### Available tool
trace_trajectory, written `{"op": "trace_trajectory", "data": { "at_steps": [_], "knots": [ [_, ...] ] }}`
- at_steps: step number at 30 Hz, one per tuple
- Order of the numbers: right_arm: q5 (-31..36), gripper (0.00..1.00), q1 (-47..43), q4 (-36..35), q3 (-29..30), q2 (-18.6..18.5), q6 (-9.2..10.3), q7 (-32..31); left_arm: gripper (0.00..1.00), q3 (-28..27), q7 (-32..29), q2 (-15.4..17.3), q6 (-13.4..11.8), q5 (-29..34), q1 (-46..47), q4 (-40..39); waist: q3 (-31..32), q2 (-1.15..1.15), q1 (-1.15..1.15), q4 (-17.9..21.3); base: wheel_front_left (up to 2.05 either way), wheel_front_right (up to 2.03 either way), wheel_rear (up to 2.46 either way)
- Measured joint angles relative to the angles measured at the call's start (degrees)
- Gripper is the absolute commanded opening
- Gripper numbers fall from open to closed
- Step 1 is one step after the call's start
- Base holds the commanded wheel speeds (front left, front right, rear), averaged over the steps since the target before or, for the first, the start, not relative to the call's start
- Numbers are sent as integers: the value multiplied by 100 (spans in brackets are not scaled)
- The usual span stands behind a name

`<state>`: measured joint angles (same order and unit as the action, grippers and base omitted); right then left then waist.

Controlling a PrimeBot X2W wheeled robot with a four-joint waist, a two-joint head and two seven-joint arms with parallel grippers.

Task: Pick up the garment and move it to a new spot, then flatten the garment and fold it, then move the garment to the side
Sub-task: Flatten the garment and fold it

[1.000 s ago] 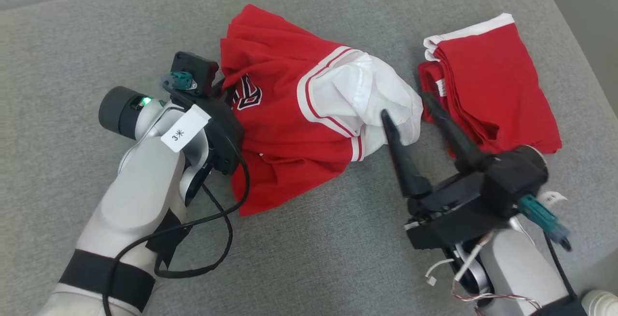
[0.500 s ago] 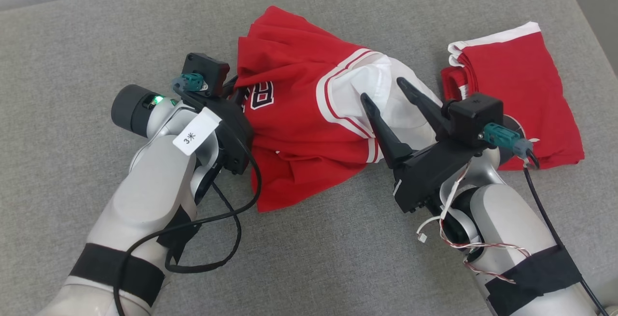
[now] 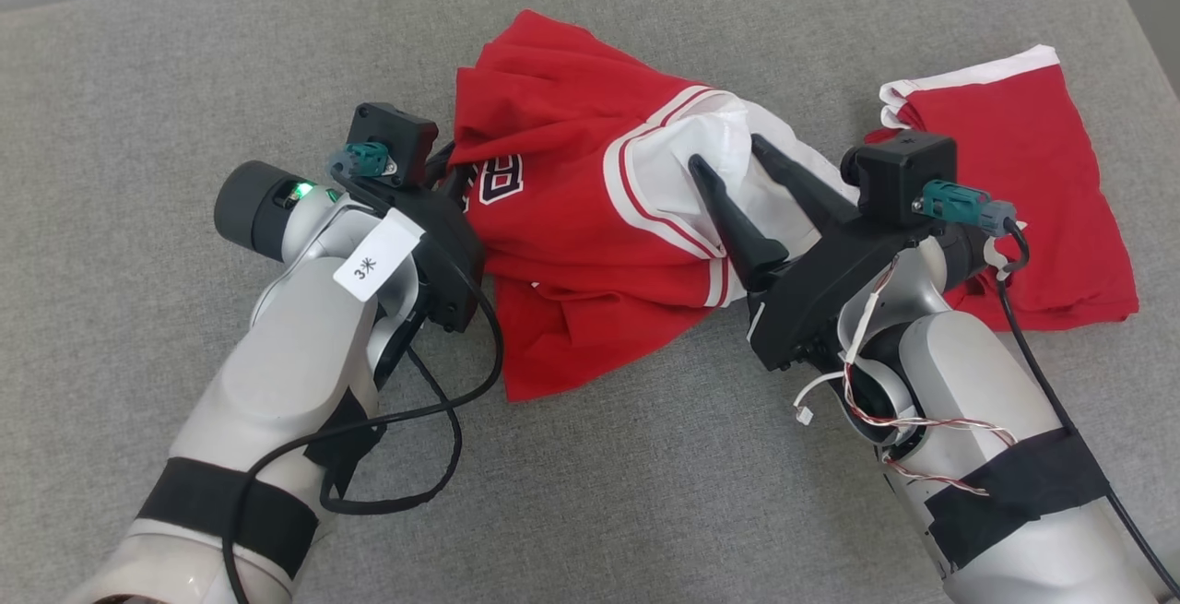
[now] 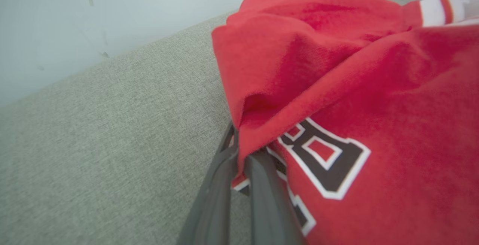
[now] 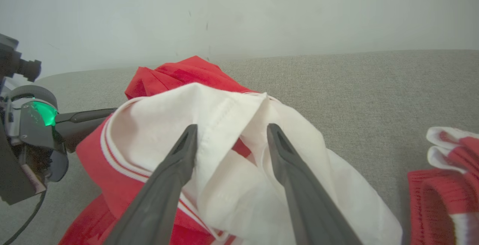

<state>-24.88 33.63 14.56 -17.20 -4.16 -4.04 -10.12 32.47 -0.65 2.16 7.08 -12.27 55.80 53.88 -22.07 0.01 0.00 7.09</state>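
Our left claw [image 4: 243, 155] pinches the nine o'clock edge of the crumpled red-and-white jersey [image 3: 572, 226] on the grey woven surface [image 3: 645, 493]; our right claw [image 3: 728, 154], spread wide, straddles its three o'clock white sleeve [image 3: 668, 175], perhaps touching.

The crumpled garment [image 3: 572, 217] filled the middle of the grey cushion [image 3: 599, 493], a folded red garment [image 3: 1042, 189] blocked the right side, and a black cable [image 3: 456, 438] looped beside the left forearm [image 3: 295, 355]. The near strip between both arms and the far left lay open
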Motion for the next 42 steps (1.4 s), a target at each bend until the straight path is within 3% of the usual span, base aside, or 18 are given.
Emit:
{"op": "trace_trajectory", "data": {
  "at_steps": [1, 3, 11, 18, 23, 29, 34, 37, 38, 39, 40, 42],
  "knots": [
    [-32, 34, 0, 14, -7, 2, 0, -2, 0, 11, 26, -7, 1, -9, 3, 22, 0, 0, 0, -5, 0, 0, 0],
    [-97, 0, 3, 41, -25, 10, -2, -5, 0, 32, 35, -18, 1, -30, 4, 67, 4, 0, 0, -13, 0, 0, 0],
    [-208, 0, 94, 70, -31, 27, -8, 119, 0, 79, 192, -22, 3, -42, 30, 245, 59, 0, 0, -19, 0, 0, 0],
    [-392, 0, 105, -414, 246, 29, -59, 481, 0, -5, 487, 20, -75, -34, 277, 250, 253, -1, 0, -41, 0, 0, 0],
    [-481, 0, 75, -760, 436, -70, -103, 690, 2, -149, 788, 272, -332, -12, 446, 31, 470, -1, 0, -77, 0, 0, 0],
    [-537, 0, -84, -1069, 599, -160, -109, 912, 0, -434, 1259, 349, -914, -12, 452, -577, 805, -1, -1, -145, 0, 0, 0],
    [-477, 0, -586, -1293, 589, -371, -100, 851, 3, -356, 1262, 337, -1114, 18, -66, -1063, 1056, -1, -1, -249, 0, 0, 0],
    [-475, 0, -1035, -1372, 553, -502, -93, 697, 17, -200, 1262, 335, -1118, 57, -787, -1251, 1151, -1, -1, -344, 0, 0, 0],
    [-475, 0, -1191, -1408, 533, -528, -91, 635, 32, -154, 1258, 345, -1122, 58, -1029, -1295, 1175, -1, -1, -374, 0, 0, 0],
    [-475, 0, -1490, -1472, 520, -584, -43, 530, 41, -62, 1249, 345, -1134, 58, -1486, -1369, 1210, -2, -1, -435, 0, 0, 0],
    [-475, 0, -1619, -1499, 515, -610, -27, 471, 95, -40, 1221, 344, -1128, 24, -1708, -1400, 1221, -1, -1, -462, 0, 0, 0],
    [-472, 0, -1798, -1474, 506, -651, 13, 371, 100, 25, 1168, 343, -1106, -18, -2109, -1388, 1230, -1, -1, -502, 0, 0, 0]
  ]
}}
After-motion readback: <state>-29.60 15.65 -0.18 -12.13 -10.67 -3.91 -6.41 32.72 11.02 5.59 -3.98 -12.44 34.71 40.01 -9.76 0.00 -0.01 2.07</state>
